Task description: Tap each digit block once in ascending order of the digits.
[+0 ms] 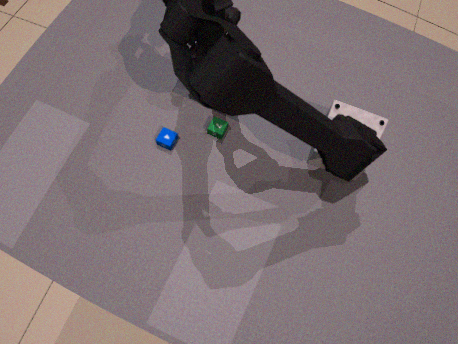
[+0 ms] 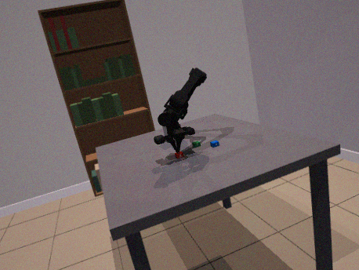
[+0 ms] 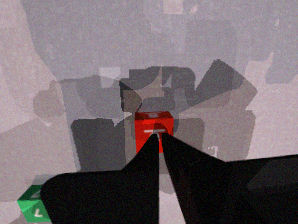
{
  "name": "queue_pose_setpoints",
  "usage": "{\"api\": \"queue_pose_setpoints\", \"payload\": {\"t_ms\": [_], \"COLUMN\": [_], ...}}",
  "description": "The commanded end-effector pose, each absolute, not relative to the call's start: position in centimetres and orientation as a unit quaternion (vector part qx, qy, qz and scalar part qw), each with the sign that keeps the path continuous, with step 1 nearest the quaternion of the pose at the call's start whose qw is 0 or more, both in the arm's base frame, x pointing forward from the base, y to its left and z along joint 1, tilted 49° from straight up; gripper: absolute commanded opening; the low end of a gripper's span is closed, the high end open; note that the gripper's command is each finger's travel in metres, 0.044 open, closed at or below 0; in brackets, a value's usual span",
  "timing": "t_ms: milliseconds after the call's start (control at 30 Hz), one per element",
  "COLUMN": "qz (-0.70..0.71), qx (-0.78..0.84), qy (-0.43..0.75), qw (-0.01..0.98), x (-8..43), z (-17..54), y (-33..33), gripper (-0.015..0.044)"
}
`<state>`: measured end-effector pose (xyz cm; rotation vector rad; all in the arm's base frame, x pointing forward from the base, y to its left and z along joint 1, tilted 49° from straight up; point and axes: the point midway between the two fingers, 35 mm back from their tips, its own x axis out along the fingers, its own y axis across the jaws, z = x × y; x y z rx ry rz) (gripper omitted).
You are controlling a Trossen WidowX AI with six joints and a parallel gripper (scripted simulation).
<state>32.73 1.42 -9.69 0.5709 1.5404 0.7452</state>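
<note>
The red block (image 2: 179,155) (image 3: 145,125) sits on the table; its printed mark shows in the wrist view, partly behind the fingertips, and I cannot read it surely. My gripper (image 2: 178,151) (image 3: 158,138) is shut, with its tips together right at the red block and nothing between them. Whether they touch it is hard to tell. The green block (image 1: 218,128) (image 2: 196,144) (image 3: 32,212) lies to one side, partly behind a finger in the wrist view. The blue block (image 1: 167,138) (image 2: 214,144) lies beyond the green one, outside the wrist view. The arm hides the red block in the top view.
The arm (image 1: 300,117) (image 2: 182,96) reaches from its pale base plate (image 1: 360,113) over the table (image 1: 400,260) (image 2: 133,196). Its shadows cross the table top around the green block. A bookshelf (image 2: 96,51) stands behind the table.
</note>
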Motion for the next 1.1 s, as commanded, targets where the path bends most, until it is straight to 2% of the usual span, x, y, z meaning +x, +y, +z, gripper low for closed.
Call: {"api": "queue_pose_setpoints", "payload": {"t_ms": [0, 467, 700, 867, 1067], "qz": [0.323, 0.322, 0.321, 0.321, 0.321], "qx": [0.254, 0.254, 0.253, 0.253, 0.254], "qy": [0.672, 0.672, 0.673, 0.673, 0.674], "qw": [0.616, 0.616, 0.617, 0.617, 0.615], "x": [32.3, 32.7, 33.6, 33.3, 29.7], "z": [-10.1, -8.0, -2.8, -2.0, 3.5], "y": [1.9, -0.5, -6.3, -5.9, -1.9], "gripper": [0.0020, 0.0020, 0.0020, 0.0020, 0.0020]}}
